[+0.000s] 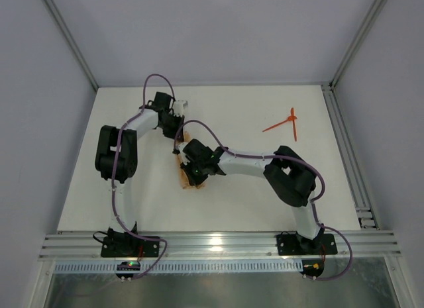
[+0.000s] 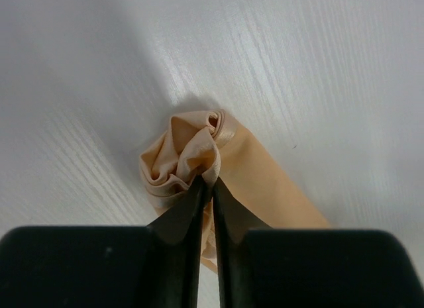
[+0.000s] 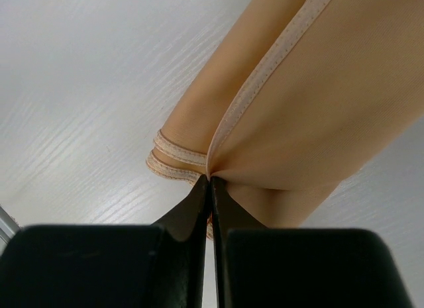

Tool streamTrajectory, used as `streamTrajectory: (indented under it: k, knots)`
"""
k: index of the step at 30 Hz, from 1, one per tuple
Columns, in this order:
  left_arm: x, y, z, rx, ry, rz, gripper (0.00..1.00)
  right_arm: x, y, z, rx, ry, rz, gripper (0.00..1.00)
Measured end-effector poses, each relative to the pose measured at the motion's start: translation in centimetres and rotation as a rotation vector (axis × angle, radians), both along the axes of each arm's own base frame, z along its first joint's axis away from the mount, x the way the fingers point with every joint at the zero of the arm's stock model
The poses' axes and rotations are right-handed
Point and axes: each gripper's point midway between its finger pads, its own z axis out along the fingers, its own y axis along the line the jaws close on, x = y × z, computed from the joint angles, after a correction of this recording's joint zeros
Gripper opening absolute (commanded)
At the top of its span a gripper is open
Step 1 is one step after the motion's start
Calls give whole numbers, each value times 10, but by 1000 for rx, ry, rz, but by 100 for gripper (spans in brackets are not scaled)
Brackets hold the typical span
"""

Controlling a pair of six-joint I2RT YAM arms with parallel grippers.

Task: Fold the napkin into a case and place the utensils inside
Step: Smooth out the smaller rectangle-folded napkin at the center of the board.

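Observation:
The peach-orange napkin (image 1: 183,173) lies folded into a narrow strip at the table's middle, mostly hidden under both wrists in the top view. My left gripper (image 2: 211,181) is shut on a bunched end of the napkin (image 2: 192,152). My right gripper (image 3: 209,177) is shut on a hemmed edge of the napkin (image 3: 298,122) at its other end, lifting a fold. The two orange-red utensils (image 1: 286,122) lie crossed on the table at the far right, apart from both grippers.
A metal rail (image 1: 348,155) runs along the table's right edge. Another rail (image 1: 218,245) runs along the near edge by the arm bases. White walls enclose the back and sides.

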Motion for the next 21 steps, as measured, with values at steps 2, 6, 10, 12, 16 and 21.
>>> streamTrajectory:
  k: [2,6,10,12,16,21]
  knots:
    - [-1,-2,1,-9,4,-2,24,0,1,-1,5,6,-7,8]
    - [-3,-4,3,-19,12,-12,31,0,3,0,19,16,-18,8]
    - [-8,-3,8,-16,20,-14,36,0,4,0,28,24,-26,9]
    - [-10,-2,16,-15,15,-15,37,0,4,0,30,30,-35,9]
    - [-19,5,42,9,-31,-26,50,1,5,0,40,40,-53,9]
    - [-42,26,75,42,-95,-3,61,2,10,0,73,46,-70,9]
